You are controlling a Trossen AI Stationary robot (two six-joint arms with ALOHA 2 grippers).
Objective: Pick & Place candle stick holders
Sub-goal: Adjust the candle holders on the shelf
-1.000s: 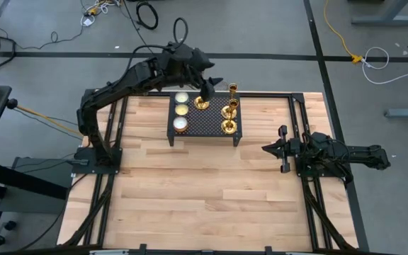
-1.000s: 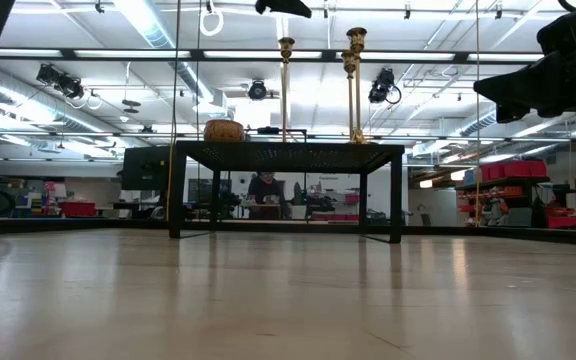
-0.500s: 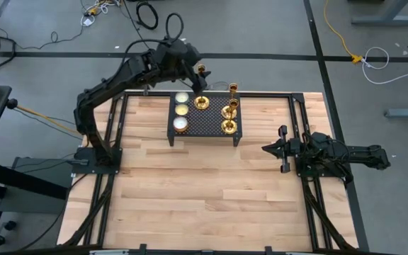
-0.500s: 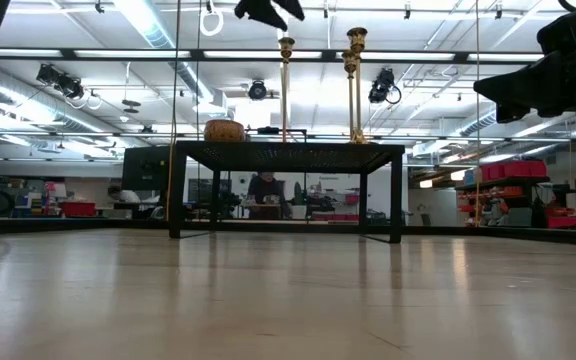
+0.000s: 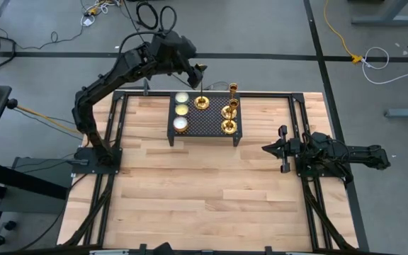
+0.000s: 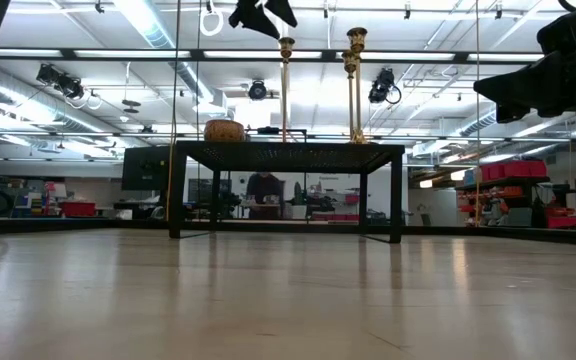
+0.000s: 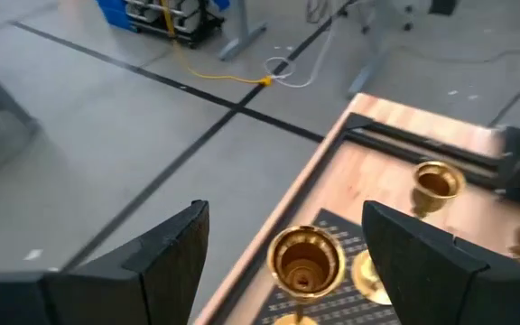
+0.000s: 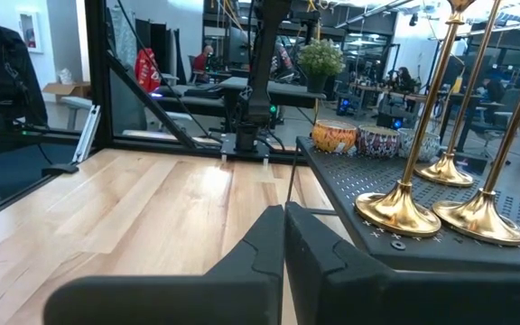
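Three gold candle stick holders stand upright on their round bases on a black mesh rack (image 5: 205,125) at the table's far middle: one (image 5: 201,103) at the rack's far edge and two (image 5: 229,112) (image 5: 228,127) at its right end. My left gripper (image 5: 195,69) hangs open, high over the table's far edge. It is level with the cup top (image 7: 307,260) of the far holder, which shows ahead between the fingers, untouched. My right gripper (image 5: 283,149) rests shut at the table's right side, pointing toward the rack.
Three small candle jars (image 5: 181,110) sit in a row on the rack's left end. The rack stands on legs (image 6: 175,190) above the wooden table (image 5: 204,191). The table's near half is open wood. Black frame rails (image 5: 296,106) run along the table's sides.
My left gripper has drawn back from above the rack toward the table's far edge and a little to the left, staying open and high. The three holders have kept standing where they were.
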